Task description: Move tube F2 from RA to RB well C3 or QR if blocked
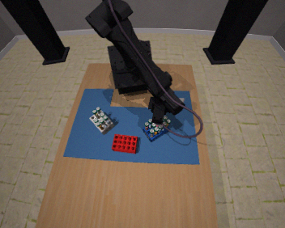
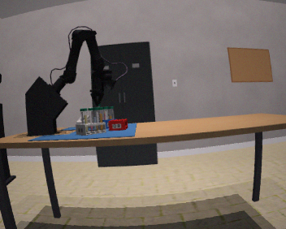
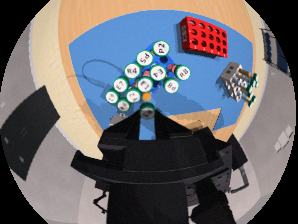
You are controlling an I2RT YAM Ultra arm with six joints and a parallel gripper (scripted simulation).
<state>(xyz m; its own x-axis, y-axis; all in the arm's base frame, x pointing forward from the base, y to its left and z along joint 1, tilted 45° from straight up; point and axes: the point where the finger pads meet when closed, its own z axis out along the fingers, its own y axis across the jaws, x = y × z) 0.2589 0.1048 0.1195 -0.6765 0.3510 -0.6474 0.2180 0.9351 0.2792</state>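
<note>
The blue rack RA (image 1: 156, 129) stands on the right part of the blue mat and holds several white-capped tubes. My gripper (image 1: 153, 120) rises over the rack's edge nearest the arm's base. In the wrist view the gripper (image 3: 148, 117) is shut on the cap of one tube (image 3: 148, 112) at that edge of the blue rack (image 3: 148, 79). I cannot read which well it belongs to. The white rack RB (image 1: 101, 120) stands at the left of the mat with several tubes. The red rack QR (image 1: 125, 143) lies in front, with its wells empty.
A thin cable (image 1: 186, 129) loops from the arm over the mat to the right of the blue rack. The arm's base (image 1: 128, 69) stands behind the mat. In the side view the three racks (image 2: 97, 122) stand close together under the arm.
</note>
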